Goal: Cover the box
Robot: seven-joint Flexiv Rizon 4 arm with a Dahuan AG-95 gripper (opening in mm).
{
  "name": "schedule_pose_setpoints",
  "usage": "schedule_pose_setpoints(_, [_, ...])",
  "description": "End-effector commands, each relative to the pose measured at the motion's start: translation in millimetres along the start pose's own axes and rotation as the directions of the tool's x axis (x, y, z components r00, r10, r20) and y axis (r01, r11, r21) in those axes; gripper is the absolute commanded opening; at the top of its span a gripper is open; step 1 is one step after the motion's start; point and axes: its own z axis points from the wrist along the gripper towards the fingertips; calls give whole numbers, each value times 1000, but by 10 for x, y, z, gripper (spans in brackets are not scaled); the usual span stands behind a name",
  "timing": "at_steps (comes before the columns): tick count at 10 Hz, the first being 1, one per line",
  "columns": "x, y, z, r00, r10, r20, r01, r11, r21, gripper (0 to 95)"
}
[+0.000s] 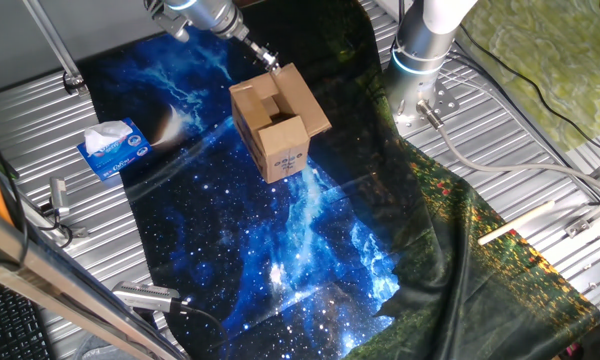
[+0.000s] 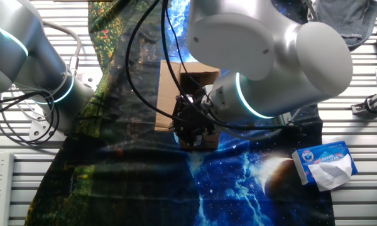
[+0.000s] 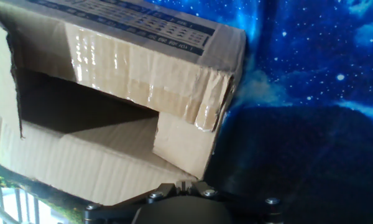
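Observation:
The box [image 1: 298,98], a small brown carton with dark blue print on its near side, stands on the starry blue cloth [image 1: 280,260]. Its top flaps are folded partly in, leaving a dark gap [image 3: 74,109] between them. My gripper [image 1: 271,62] sits at the box's far top edge, fingers shut together with nothing between them. In the hand view the gripper [image 3: 185,185] is right at a small inner flap [image 3: 183,146] of the box [image 3: 112,162]. In the other fixed view my arm hides much of the box [image 2: 168,94].
A blue and white tissue box [image 1: 113,148] [image 2: 323,163] lies on the cloth's edge beside the carton. A second arm's base [image 1: 420,55] [image 2: 44,69] stands at the cloth's far side with cables round it. A white stick [image 1: 515,225] rests on the metal table.

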Motion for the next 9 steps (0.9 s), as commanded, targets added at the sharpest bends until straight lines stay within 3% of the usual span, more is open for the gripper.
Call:
schedule_pose_setpoints(1, [-27,7,-8,1000,-9,-5,9,1000,7,0])
schedule_pose_setpoints(6, [-111,159,-55,1000,-11,-6,11,1000,18,0])
schedule_pose_setpoints(9, [-123,162,-41,1000,-16,0,16,1000,27,0])
